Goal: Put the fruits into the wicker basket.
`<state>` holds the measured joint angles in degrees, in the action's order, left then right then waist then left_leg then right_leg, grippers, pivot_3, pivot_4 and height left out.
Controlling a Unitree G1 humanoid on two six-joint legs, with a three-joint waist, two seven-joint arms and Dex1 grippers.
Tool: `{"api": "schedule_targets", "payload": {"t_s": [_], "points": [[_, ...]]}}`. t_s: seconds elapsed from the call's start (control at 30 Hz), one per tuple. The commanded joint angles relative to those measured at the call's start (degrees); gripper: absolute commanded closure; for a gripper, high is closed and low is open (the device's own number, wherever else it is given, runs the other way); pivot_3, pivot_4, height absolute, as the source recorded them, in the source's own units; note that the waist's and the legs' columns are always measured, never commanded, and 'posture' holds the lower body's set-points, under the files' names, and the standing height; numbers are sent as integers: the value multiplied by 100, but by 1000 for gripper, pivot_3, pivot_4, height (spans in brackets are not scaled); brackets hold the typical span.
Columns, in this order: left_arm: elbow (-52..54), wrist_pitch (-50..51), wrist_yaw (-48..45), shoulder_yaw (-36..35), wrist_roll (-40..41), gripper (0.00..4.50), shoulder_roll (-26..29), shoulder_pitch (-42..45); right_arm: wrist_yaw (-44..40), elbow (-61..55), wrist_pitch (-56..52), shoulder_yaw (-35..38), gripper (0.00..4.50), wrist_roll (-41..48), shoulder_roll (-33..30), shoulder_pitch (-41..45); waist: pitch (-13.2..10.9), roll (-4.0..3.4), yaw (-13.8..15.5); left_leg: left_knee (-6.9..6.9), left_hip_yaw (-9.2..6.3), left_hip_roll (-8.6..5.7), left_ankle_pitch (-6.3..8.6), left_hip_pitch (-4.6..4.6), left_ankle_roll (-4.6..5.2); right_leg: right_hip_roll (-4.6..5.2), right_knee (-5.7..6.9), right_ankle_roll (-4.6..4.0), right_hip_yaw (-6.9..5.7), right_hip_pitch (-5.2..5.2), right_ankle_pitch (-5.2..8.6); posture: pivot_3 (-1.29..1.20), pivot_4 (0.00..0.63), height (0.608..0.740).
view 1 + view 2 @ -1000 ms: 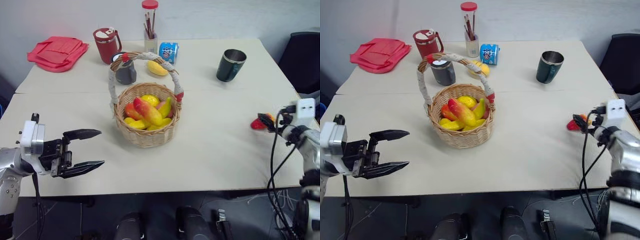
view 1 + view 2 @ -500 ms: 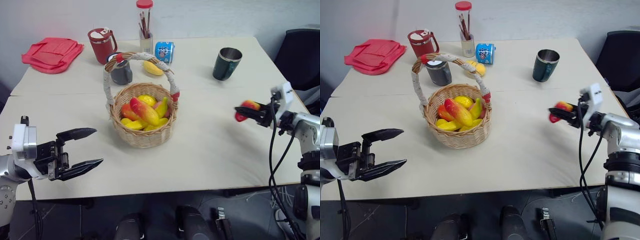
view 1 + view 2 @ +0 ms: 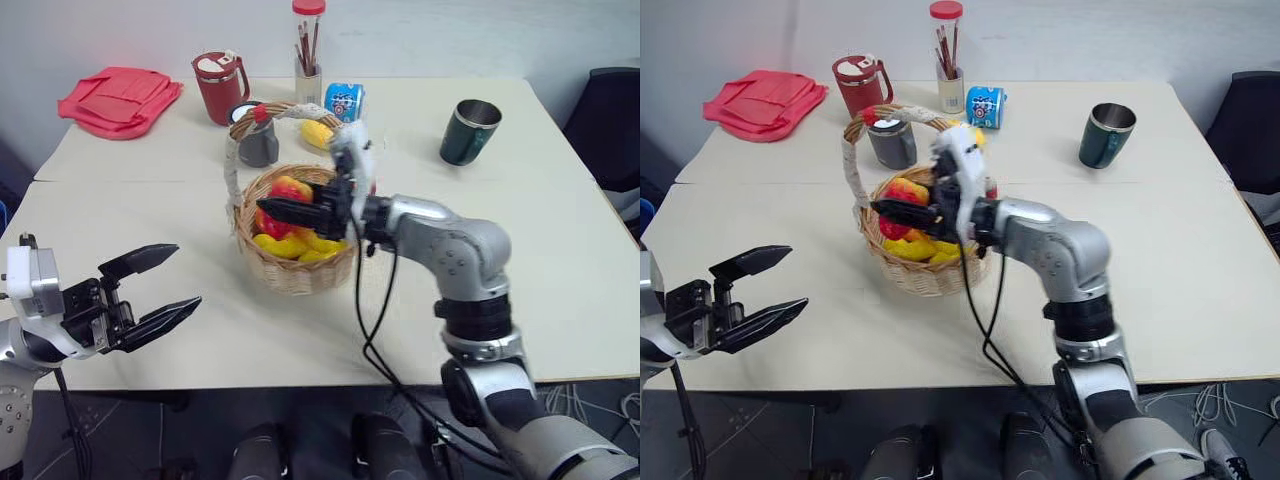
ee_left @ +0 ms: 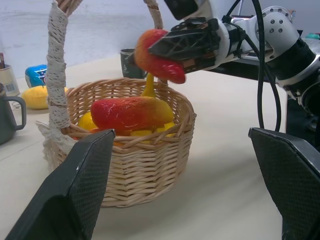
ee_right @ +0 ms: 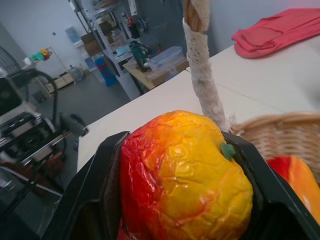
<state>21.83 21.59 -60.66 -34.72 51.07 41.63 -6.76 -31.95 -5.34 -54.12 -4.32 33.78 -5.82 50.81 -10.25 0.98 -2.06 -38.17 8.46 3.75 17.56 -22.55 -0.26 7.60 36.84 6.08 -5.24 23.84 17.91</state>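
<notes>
Right gripper (image 3: 283,210) clamps a red-orange fruit (image 3: 290,189) above the wicker basket (image 3: 292,268), which sits mid-table holding other fruits (image 3: 292,243). Left gripper (image 3: 167,285) hangs spread wide near the table's near-left edge, well apart from it.

The wicker basket (image 3: 296,262) is showing a rough tan woven weave, its handle (image 4: 58,60) wrapped in coarse white cord, while the red-orange fruit (image 5: 182,177) between the matt black textured plastic fingers of the right gripper (image 3: 281,209) is looking glossy and faintly wrinkled. The table (image 3: 560,250) is presenting a smooth matt cream surface. At two o'clock from the basket the dark green cup (image 3: 467,131) is showing a metallic sheen, and at ten o'clock the red cloth (image 3: 118,100) is lying soft and matt.
</notes>
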Motion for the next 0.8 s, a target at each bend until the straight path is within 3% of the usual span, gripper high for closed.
{"api": "schedule_targets", "payload": {"t_s": [0.03,0.23,0.43,0.57,0.67,0.8], "points": [[222,-59,54,-211,102,0,-20,-151,285,254,626,-366,1890,-552,200,9,2,4,-10,-1,2,-1,2,0,0,-1,-2,1,0,-1,-1,0,150,740],[264,-129,108,-290,88,0,-33,-254,-548,74,1137,-594,20,-643,-275,-177,2,4,-7,1,-1,5,3,0,-3,-9,-6,1,-4,-1,-1,0,150,740],[265,-253,158,-190,22,0,-119,-260,-1995,-406,1677,-298,20,-168,-1189,-734,2,5,2,1,0,6,3,5,-2,-8,-17,2,-6,-10,-1,0,150,740],[315,-275,215,-167,111,0,-216,-238,-3485,-550,1754,102,20,328,-2456,-1460,2,7,35,2,-4,8,6,15,0,-8,-38,4,-16,-26,-2,0,150,740],[360,-278,176,-204,75,0,-218,-366,-3756,-42,1769,535,20,408,-3002,-1555,0,8,35,2,-1,6,7,14,3,-5,-48,7,-17,-29,-3,0,150,740],[341,-265,172,-275,103,0,-183,-384,-3869,1092,2548,721,20,-111,-3239,-1199,0,7,-27,1,12,16,5,28,-1,-12,-70,12,-14,-31,-6,0,150,740]]}}
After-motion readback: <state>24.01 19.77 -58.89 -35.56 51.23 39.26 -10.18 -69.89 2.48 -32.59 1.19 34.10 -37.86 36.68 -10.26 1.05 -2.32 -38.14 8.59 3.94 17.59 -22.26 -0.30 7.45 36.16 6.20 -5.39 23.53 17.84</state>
